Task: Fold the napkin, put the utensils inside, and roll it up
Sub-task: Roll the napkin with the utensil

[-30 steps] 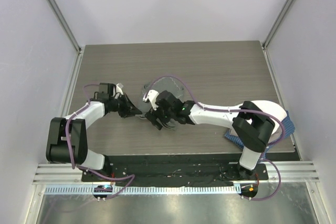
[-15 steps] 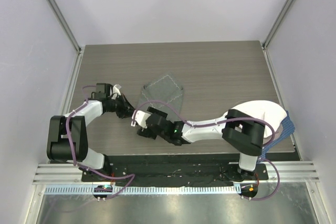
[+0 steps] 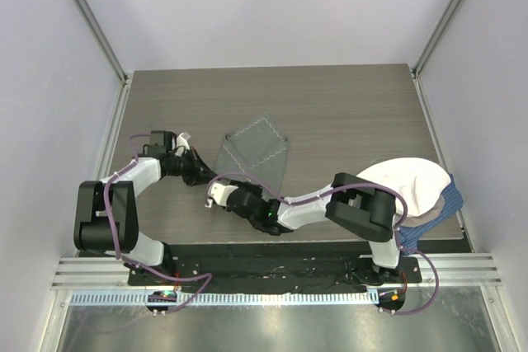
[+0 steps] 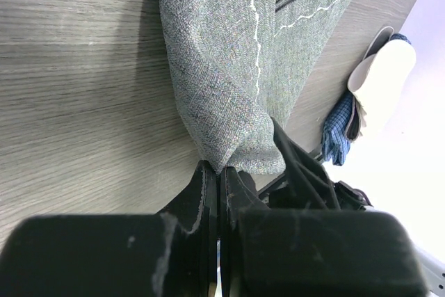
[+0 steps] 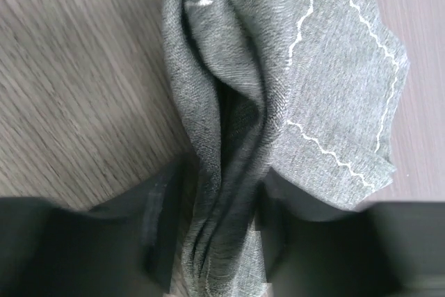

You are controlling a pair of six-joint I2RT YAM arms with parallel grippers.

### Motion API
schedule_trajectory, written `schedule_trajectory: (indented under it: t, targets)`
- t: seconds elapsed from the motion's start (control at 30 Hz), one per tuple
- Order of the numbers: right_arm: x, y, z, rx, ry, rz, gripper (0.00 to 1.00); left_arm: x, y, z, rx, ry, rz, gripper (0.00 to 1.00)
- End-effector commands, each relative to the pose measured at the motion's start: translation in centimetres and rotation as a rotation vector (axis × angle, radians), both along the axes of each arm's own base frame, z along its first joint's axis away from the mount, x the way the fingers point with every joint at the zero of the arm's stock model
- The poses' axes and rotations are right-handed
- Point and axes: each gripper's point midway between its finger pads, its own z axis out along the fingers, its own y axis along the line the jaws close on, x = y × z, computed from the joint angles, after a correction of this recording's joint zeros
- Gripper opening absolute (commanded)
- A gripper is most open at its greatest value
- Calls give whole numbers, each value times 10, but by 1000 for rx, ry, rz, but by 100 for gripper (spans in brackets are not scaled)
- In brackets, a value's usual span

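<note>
The left gripper (image 4: 219,174) has its two black fingers pressed flat together, pinching one corner of the napkin (image 4: 229,53) between their tips. From that pinch the grey-green cloth fans out away from the fingers, lying in soft folds on the wood-grain table (image 3: 346,105), with pale zigzag hem stitching running across it. Just beside the left gripper, on the side nearer the arm bases in the overhead view, the right gripper (image 5: 221,231) sits low over the same edge of the cloth. Its fingers (image 5: 163,220) stand partly apart, one on each side of a bunched ridge of napkin, and both are closing on the gathered pleats still loose between them. Beyond the right fingers the cloth widens into a flatter sheet with its hem lines showing. Most of the napkin spreads away from both grippers toward the middle of the table. Well apart from both grippers, past the right arm's elbow at the table's right edge, lies a folded cream-white cloth (image 3: 408,183), with a blue checked cloth (image 3: 450,201) partly under it.
</note>
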Motion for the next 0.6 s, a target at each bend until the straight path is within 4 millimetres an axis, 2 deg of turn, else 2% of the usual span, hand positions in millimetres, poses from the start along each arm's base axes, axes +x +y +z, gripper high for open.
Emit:
schedule_trajectory:
  t: [0.0, 0.03, 0.07, 0.1, 0.13, 0.17, 0.23, 0.27, 0.3, 0.33, 0.37, 0.43, 0.47, 0.5, 0.57]
  targets:
    - [4, 0, 1, -10, -36, -22, 31, 8, -4, 13, -43, -40, -24, 0]
    - [-1, 4, -3, -13, -7, 5, 25, 7, -4, 13, -46, -39, -26, 0]
    - [-5, 1, -8, -40, 23, 14, 20, 8, -4, 13, -45, -41, -25, 8]
    - [-7, 6, -6, -27, 44, 19, 9, 8, -4, 14, -45, -44, -25, 16]
    - [-12, 10, -6, -15, 81, 43, 5, 8, -4, 15, -43, -46, -24, 22]
    - [-13, 5, -10, -36, 115, 45, 2, 8, -3, 15, -32, -53, -20, 34]
    - [-16, 12, -7, 1, 190, 47, 1, 8, 1, 17, -10, -63, -6, 44]
    - [-25, 12, -11, -11, 266, 83, 1, 12, 12, 21, 17, -85, 36, 49]
    - [-18, 17, -4, 21, 293, 76, 1, 12, 14, 22, 34, -94, 48, 52]
    - [-20, 16, -5, 23, 338, 70, 1, 10, 17, 21, 50, -92, 62, 57]
    - [-24, 21, -2, 30, 399, 96, 1, 10, 20, 27, 69, -120, 81, 59]
    - [-21, 20, -1, 43, 473, 86, 1, 7, 27, 21, 104, -122, 133, 63]
    - [-27, 25, 2, 52, 538, 118, 1, 6, 29, 22, 114, -134, 150, 64]
    - [-22, 23, 3, 65, 571, 111, 1, 8, 35, 27, 139, -170, 185, 66]
    - [-33, 29, 5, 92, 681, 161, 1, 5, 39, 25, 153, -193, 234, 71]
